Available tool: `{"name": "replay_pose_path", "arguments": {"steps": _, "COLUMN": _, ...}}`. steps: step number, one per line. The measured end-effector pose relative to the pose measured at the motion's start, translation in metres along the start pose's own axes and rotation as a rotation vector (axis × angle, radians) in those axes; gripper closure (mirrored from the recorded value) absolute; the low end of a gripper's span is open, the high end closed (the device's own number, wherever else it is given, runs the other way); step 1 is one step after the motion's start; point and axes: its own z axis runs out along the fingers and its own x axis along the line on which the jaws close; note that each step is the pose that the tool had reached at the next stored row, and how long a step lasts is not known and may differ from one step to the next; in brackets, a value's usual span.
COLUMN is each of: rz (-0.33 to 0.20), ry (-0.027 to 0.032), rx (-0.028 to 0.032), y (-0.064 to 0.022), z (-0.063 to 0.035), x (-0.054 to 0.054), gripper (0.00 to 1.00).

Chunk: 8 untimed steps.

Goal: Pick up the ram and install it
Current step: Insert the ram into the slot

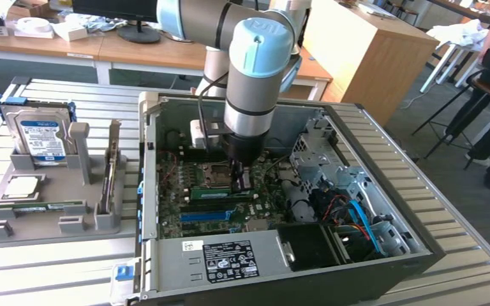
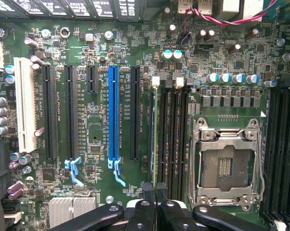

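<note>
Room: a workshop with wooden desks at the back. A slatted metal worktop carries an open computer case, and a grey-and-blue arm reaches down into it.
Tool: the tool sits low over the green motherboard. It is clenched, with its black fingertips pressed together.
Ram: the ram stands on edge in the memory slot nearest the expansion slots, one end right at the fingertips. Whether they pinch it or only touch it cannot be told.
Memory slots: black slots lie just beside the ram, with white latches at their far ends.
Processor socket: the open, metal-framed socket lies beyond those slots.
Expansion slots: one blue slot sits among black ones, with a white slot furthest from the ram.
Board writing: white lettering runs beside the blue slot, too small to read.
Case sticker: a white-and-black label is on the metal box inside the case; its print is unreadable.
Tray: a grey holder lies well apart from the tool, on the exterior view's left.
Tray contents: a hard drive stands upright with a blue-and-white label, brand not legible. A square silver chip and a second stick lie flat.
</note>
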Motion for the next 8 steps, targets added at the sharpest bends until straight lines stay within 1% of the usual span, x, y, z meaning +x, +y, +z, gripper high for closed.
{"name": "replay_pose_path", "arguments": {"steps": 8, "rz": 0.0, "ry": 0.0004, "rx": -0.0001, "y": 0.0001, "z": 0.001, "x": 0.0001, "gripper": 0.88}}
